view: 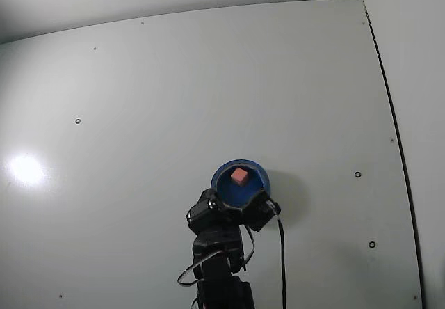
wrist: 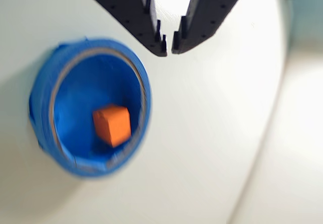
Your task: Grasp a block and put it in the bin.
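You can see the small salmon-orange cube block (wrist: 112, 125) lying on the floor of the round blue thick-rimmed bin (wrist: 43, 90), below and left of the jaws in the wrist view. Your black two-finger gripper (wrist: 168, 45) holds nothing; its toothed jaws stand nearly closed, tips just apart, above the white table (wrist: 212, 143).

In the wrist view, the blue bin (wrist: 48, 88) sits on the pale worktop (wrist: 212, 148), left of centre. The orange-red block (wrist: 112, 125) lies inside the bin, on its blue floor, toward the lower right side. The black claw (wrist: 169, 47) hangs above and to the right of the bin, its toothed tips nearly touching, holding nothing.
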